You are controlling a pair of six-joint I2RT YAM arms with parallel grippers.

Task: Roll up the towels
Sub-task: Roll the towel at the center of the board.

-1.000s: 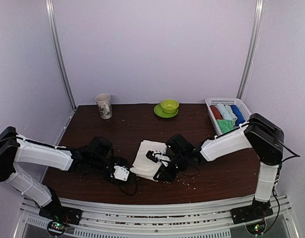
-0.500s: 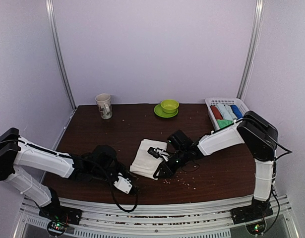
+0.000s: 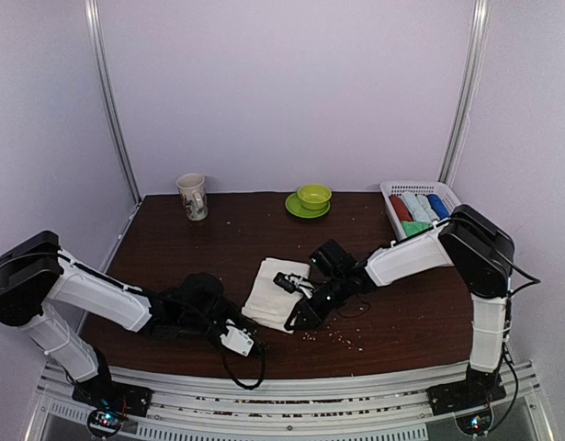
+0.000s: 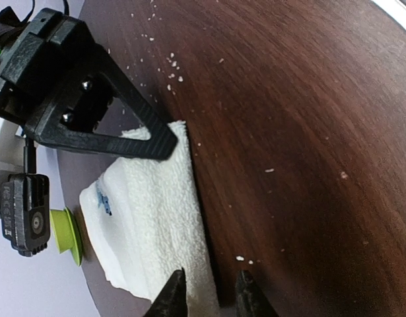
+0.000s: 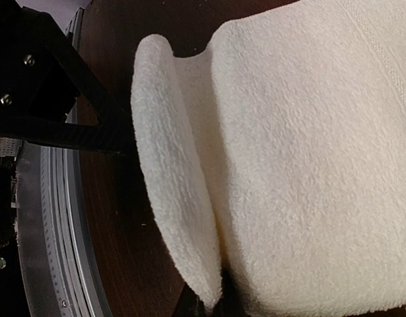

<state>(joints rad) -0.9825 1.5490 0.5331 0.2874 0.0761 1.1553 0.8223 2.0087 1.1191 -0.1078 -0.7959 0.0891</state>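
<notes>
The cream-white towel (image 3: 273, 289) lies folded on the dark table (image 3: 172, 248), near the middle. My right gripper (image 3: 298, 315) is shut on the towel's near right edge. In the right wrist view the pinched flap (image 5: 173, 198) curls up off the rest of the towel, with the fingertips (image 5: 189, 307) just showing below it. My left gripper (image 3: 240, 338) is open, low at the towel's near left corner. In the left wrist view its fingertips (image 4: 178, 298) stand either side of the towel's edge (image 4: 156, 218). A green towel (image 3: 415, 230) lies in the basket.
A white basket (image 3: 389, 191) at the back right holds red, pale blue and dark blue rolls. A green bowl on a saucer (image 3: 312, 197) and a mug (image 3: 193, 196) stand at the back. Crumbs are scattered on the table. The metal rail (image 3: 291, 381) runs along the near edge.
My left gripper has pulled back toward the near edge and swung right, to the towel's near corner. My right gripper has shifted slightly left, staying on the towel's edge.
</notes>
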